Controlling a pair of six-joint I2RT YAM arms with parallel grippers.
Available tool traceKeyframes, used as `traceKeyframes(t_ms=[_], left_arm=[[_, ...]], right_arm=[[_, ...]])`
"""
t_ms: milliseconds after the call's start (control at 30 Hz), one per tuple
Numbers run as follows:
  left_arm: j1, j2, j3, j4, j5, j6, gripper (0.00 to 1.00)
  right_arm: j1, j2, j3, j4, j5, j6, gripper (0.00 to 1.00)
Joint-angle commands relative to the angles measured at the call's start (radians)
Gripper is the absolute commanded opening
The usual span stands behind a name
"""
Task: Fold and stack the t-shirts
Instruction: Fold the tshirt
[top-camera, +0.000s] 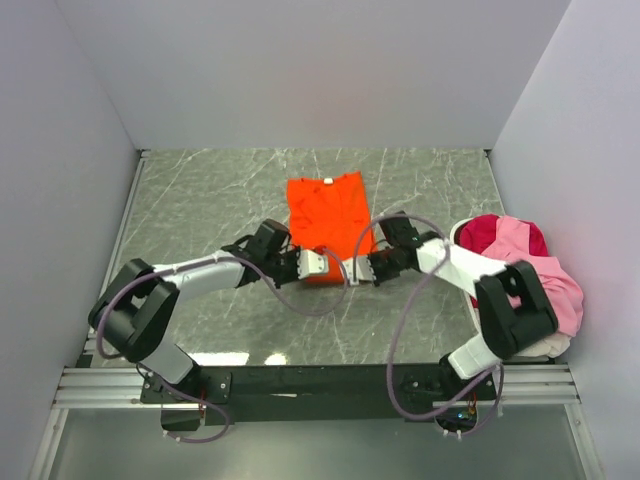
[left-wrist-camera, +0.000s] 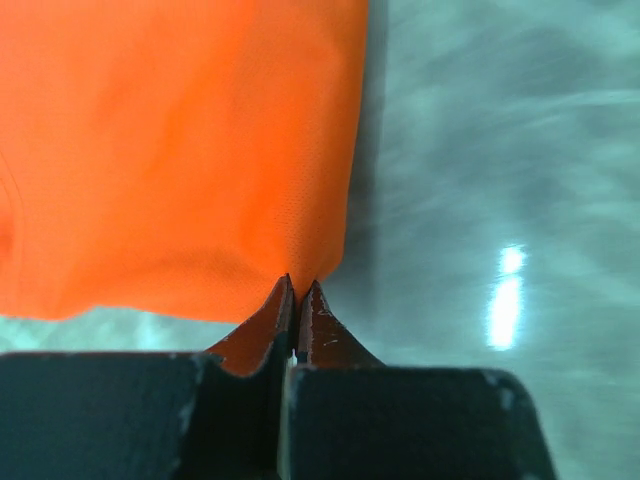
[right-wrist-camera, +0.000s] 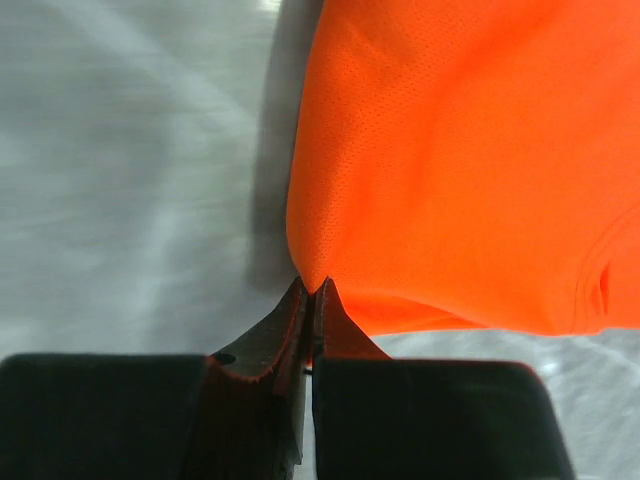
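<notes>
Left gripper (left-wrist-camera: 299, 288) and right gripper (right-wrist-camera: 311, 287) each pinch a near corner of the partly folded orange t-shirt (top-camera: 327, 212). Pink and red t-shirts (top-camera: 525, 250) sit heaped, unfolded, at three o'clock. Nothing is stacked yet.

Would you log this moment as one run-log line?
orange t-shirt: held at near edge | left gripper: shut on near corner | right gripper: shut on near corner | other shirts: heaped right
</notes>
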Motion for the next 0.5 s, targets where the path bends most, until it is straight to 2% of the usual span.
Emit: traceKeyframes(t_ms=[0,133,233,333,467], left_arm=[[-0.096,-0.08,-0.021,-0.099,0.068,-0.073,0.01],[-0.249,-0.146,-0.059,-0.139,0.069,-0.151,0.01],[-0.302,-0.225,-0.091,-0.137,0.082,-0.213,0.01],[-0.313,-0.304,-0.107,-0.13,0.094,-0.247,0.01],[-0.313,-0.34,-0.079,-0.149,0.091,-0.233,0.01]], right_arm=[[0.012,-0.155,-0.116,-0.116,-0.051,-0.018,0.0],[0.024,-0.362,-0.232,-0.214,-0.071,0.007,0.0],[0.027,-0.507,-0.293,-0.286,-0.078,0.039,0.0],[0.026,-0.604,-0.301,-0.347,-0.085,0.077,0.0],[0.023,-0.642,-0.241,-0.344,-0.08,0.166,0.0]])
